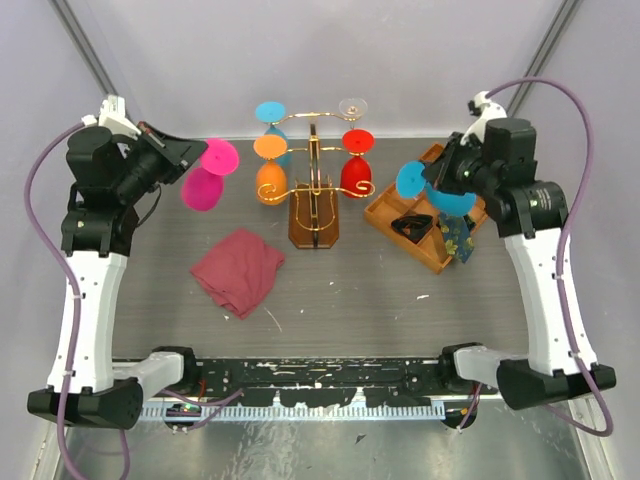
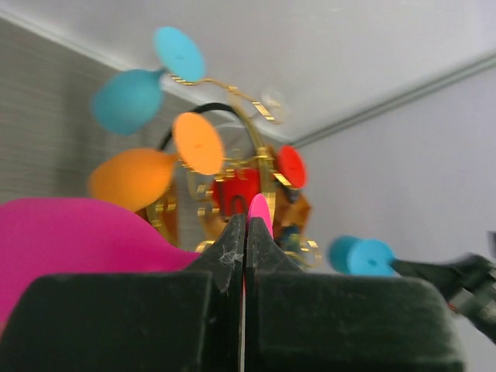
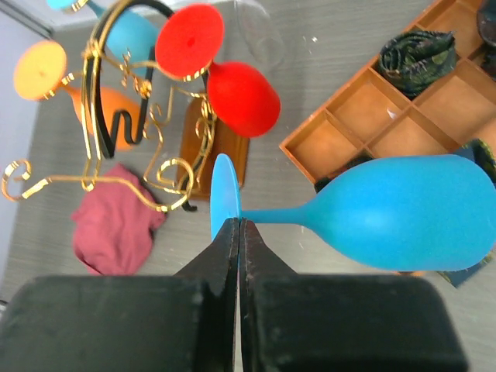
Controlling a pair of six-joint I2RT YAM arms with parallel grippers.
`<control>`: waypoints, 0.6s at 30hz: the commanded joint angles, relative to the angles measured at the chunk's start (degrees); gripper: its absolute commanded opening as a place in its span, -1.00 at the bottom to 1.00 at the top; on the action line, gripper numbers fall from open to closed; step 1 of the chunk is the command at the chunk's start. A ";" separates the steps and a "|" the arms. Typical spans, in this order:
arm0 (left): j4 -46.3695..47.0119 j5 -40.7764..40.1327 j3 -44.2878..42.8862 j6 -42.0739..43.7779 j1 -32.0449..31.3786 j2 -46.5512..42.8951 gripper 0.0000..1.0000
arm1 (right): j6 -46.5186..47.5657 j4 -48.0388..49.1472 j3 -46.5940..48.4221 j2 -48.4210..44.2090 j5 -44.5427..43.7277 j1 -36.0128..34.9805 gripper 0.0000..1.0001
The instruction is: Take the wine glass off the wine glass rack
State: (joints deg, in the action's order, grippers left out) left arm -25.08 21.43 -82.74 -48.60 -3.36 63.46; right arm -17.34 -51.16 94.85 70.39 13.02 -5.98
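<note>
Between the two grippers stands the wine glass rack (image 1: 314, 222), an orange glass (image 1: 269, 184) and a red glass (image 1: 356, 175) hanging from it. The left gripper (image 2: 245, 225) pinches a pink wine glass (image 1: 201, 191) by its stem, apart from the rack. The right gripper (image 3: 239, 226) clamps the stem of a blue wine glass (image 3: 403, 213), with a wooden tray (image 1: 384, 213) beneath it.

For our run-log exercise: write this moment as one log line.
left gripper shut on pink glass | right gripper shut on blue glass | both glasses off rack | orange glass, red glass hang on rack
</note>
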 commanded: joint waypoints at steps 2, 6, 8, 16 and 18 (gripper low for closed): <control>-18.15 -15.61 -7.17 14.89 0.38 1.72 -1.00 | 1.34 -5.90 -2.35 -5.67 -22.58 -11.82 -0.99; -29.36 -26.78 -12.42 18.88 0.52 6.24 -1.00 | -1.42 -7.27 -8.73 -9.16 -34.95 -18.26 -0.99; -35.33 -30.70 -16.13 19.72 0.82 10.70 -1.00 | -2.96 -7.72 -12.49 -10.22 -40.90 -22.06 -0.99; -43.81 -36.65 -21.56 22.77 1.28 17.70 -1.00 | -19.59 -17.67 -18.97 -4.07 -72.51 -51.47 -0.99; -43.95 -36.48 -21.12 23.33 1.67 17.49 -1.00 | -27.94 -26.33 -18.35 2.26 -79.29 -58.52 -0.99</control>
State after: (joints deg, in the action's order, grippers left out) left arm -65.23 -11.03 -102.35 -28.03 -2.35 83.15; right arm -29.47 -65.71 75.53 65.76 -44.49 -53.78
